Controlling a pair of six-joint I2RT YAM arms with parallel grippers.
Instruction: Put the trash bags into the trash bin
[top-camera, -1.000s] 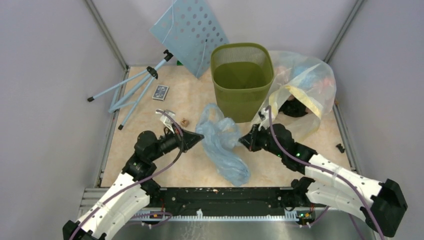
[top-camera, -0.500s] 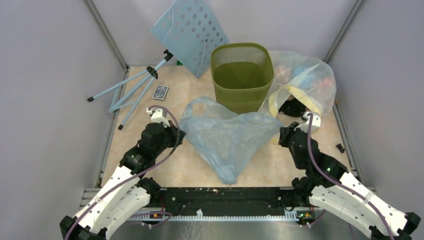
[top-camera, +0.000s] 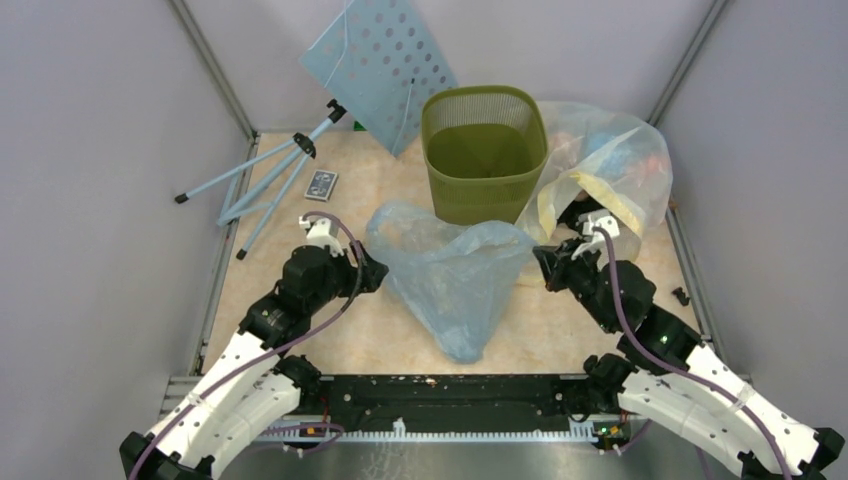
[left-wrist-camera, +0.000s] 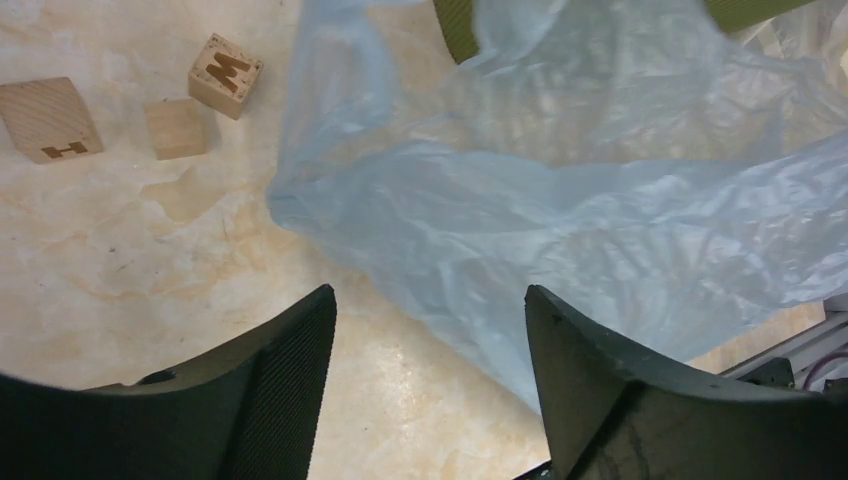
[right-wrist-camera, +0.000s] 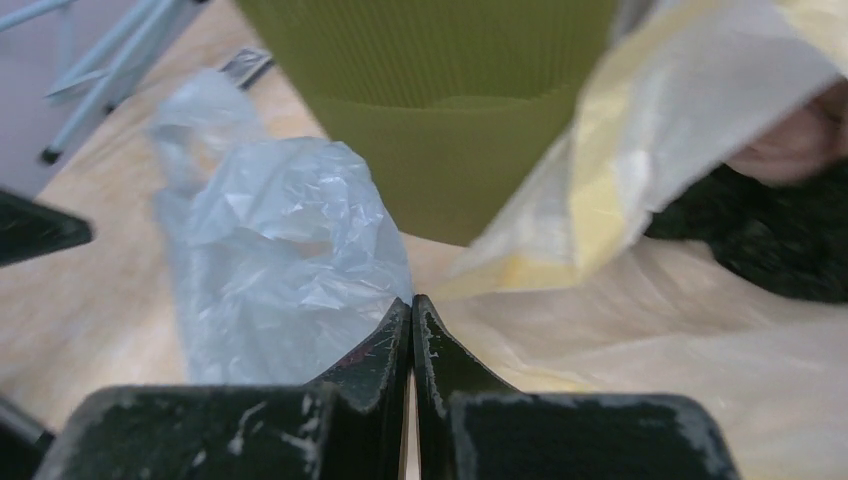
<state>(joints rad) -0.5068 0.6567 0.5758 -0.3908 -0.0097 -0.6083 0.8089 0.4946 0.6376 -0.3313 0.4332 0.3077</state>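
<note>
Trash bag (top-camera: 450, 275) hangs from the right end effector over the tabletop (top-camera: 560, 335) between the two arms, just in front of the green bin (top-camera: 485, 208), its narrow tail pointing toward the near edge. The left end effector (top-camera: 372, 272) sits at the bag's left edge with its fingers spread wide. In the left wrist view (left-wrist-camera: 430, 300) the plastic (left-wrist-camera: 560, 200) lies ahead of the gap, not held. The right end effector (top-camera: 540, 262) is at the bag's right corner, fingers pressed together (right-wrist-camera: 412, 305). The plastic (right-wrist-camera: 270, 260) is caught between their tips.

The bin stands upright, mouth open. A bigger clear bag (top-camera: 600, 170) crowds its right side and three wooden blocks (left-wrist-camera: 225, 75) lie left of the bag.
</note>
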